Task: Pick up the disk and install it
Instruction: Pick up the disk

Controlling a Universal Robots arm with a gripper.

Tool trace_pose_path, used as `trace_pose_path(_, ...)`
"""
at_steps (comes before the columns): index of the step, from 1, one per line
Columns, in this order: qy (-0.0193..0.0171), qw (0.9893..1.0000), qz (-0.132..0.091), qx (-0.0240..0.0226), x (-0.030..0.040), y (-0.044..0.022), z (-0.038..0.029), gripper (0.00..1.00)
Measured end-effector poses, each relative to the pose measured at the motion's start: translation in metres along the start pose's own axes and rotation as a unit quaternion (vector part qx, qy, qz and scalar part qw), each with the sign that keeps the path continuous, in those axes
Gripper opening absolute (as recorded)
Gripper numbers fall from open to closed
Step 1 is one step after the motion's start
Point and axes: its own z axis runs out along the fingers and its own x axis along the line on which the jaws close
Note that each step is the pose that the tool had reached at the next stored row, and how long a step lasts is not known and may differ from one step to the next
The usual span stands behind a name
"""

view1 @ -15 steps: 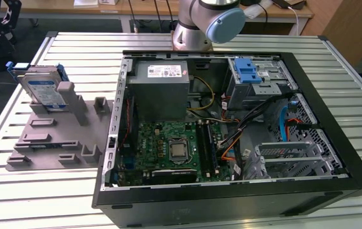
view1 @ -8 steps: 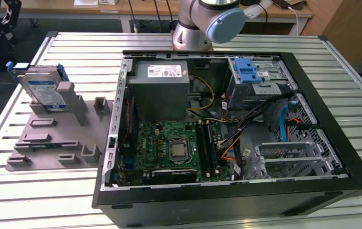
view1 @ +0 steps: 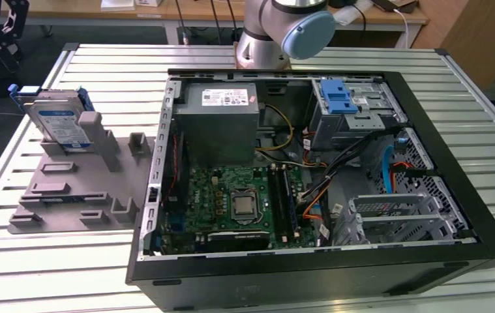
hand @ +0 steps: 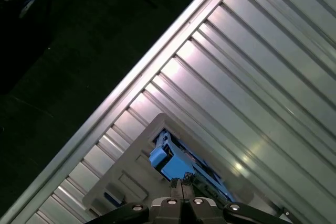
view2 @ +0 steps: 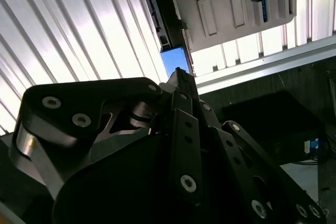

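Disk (view1: 59,124): upright in grey fixture (view1: 66,195) on slatted table (view1: 56,274), exterior view's left, beside open computer case (view1: 317,287). Gripper (hand: 181,184): fingertips closed together, holding nothing; disk's blue frame visible past tips in both wrist views.

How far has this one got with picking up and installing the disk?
Done: nothing visible yet. The disk stands upright in the grey holder on the exterior view's left, outside the open computer case. In hand: the gripper hangs above the disk in the first wrist view, jaws seemingly shut on nothing. Left: both the pick-up and the install.
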Motion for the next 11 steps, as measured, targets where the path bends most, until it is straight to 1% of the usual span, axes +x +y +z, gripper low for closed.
trace_pose_path(11, -0.0007, 0.9997, -0.026, -0.0004, 0.0000, 0.0000, 0.0000, 0.11)
